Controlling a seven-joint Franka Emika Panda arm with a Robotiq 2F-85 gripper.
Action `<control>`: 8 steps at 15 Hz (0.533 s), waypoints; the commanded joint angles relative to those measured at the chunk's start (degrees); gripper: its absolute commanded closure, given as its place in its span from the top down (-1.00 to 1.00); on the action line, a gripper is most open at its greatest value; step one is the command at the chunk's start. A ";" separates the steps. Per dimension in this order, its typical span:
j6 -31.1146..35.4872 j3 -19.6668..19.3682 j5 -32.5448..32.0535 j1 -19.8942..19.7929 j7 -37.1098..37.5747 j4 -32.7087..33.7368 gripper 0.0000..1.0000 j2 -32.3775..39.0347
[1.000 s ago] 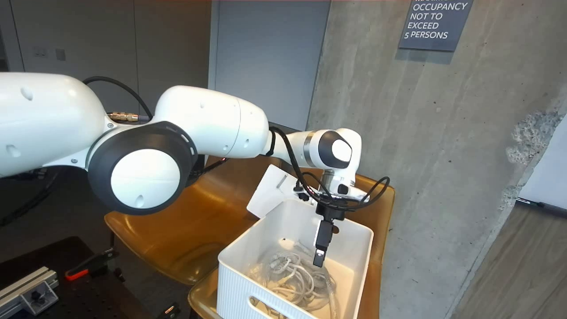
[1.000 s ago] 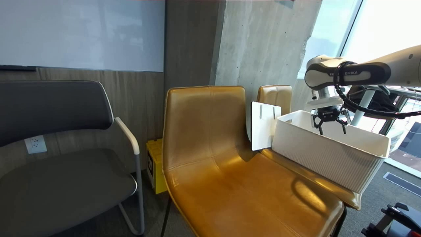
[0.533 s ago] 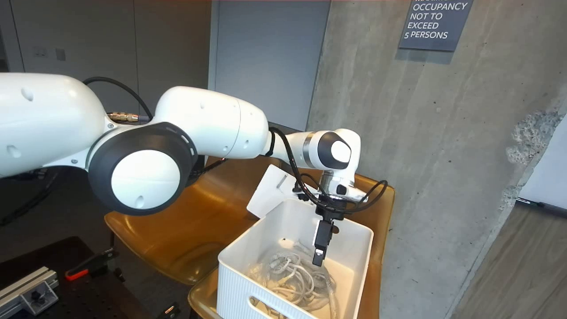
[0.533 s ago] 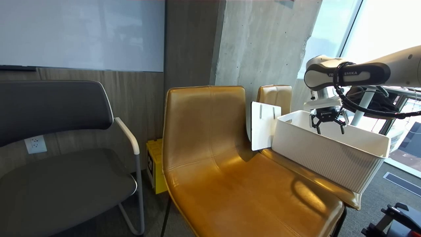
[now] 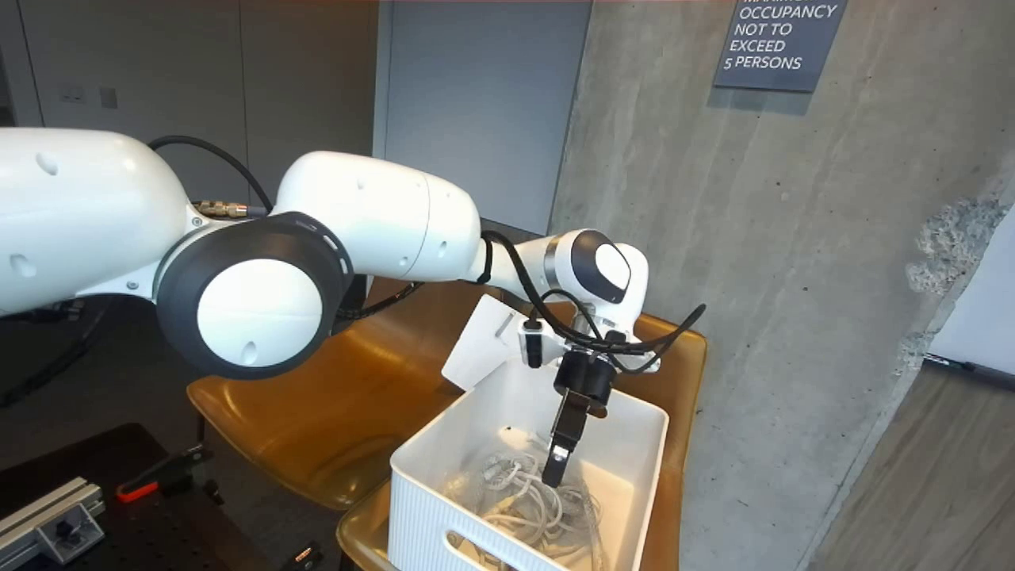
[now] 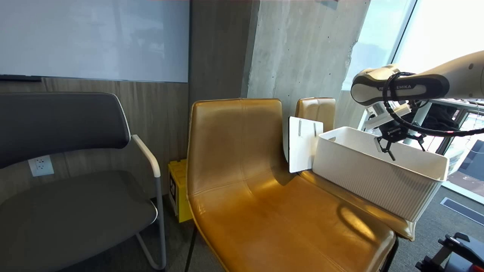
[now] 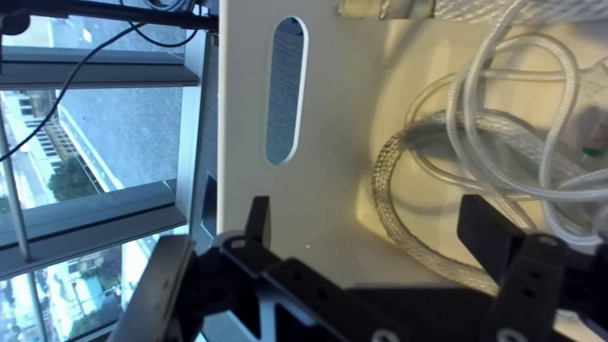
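My gripper (image 7: 365,209) is open and empty, its two black fingers wide apart. In both exterior views it reaches tilted into the top of a long white bin, showing as the gripper (image 5: 553,468) and again as the gripper (image 6: 408,154). The white bin (image 6: 370,173) stands on a tan chair; its end wall with an oval handle hole (image 7: 332,95) shows in the wrist view. Coiled pale cables (image 5: 543,507) lie on the bin's floor below the fingers. A braided cable (image 7: 385,199) curves between the fingers in the wrist view, apparently below them. The bin wall hides its contents in an exterior view (image 6: 382,185).
A white panel (image 6: 302,147) leans beside the bin's end. A tan chair (image 6: 242,181) stands alongside, and a dark chair (image 6: 68,124) farther off. A concrete wall (image 5: 753,277) rises behind the bin. A dark table (image 5: 135,515) holds a clamp and metal profile.
The gripper has tilted at the wrist. Its fingertips have shifted toward the cables and the bin's handle end nearest one camera. It stays open; the bin and cables look unmoved.
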 commanded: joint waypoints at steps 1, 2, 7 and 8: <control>-8.63 -4.93 -6.76 1.02 -7.70 -1.24 1.00 -1.82; -10.51 -6.34 -9.32 1.34 -10.78 -1.31 1.00 -1.87; -15.81 -12.85 -22.31 3.55 -29.35 -2.14 1.00 -2.43; -16.76 -13.71 -24.73 4.16 -33.60 -2.67 1.00 -2.69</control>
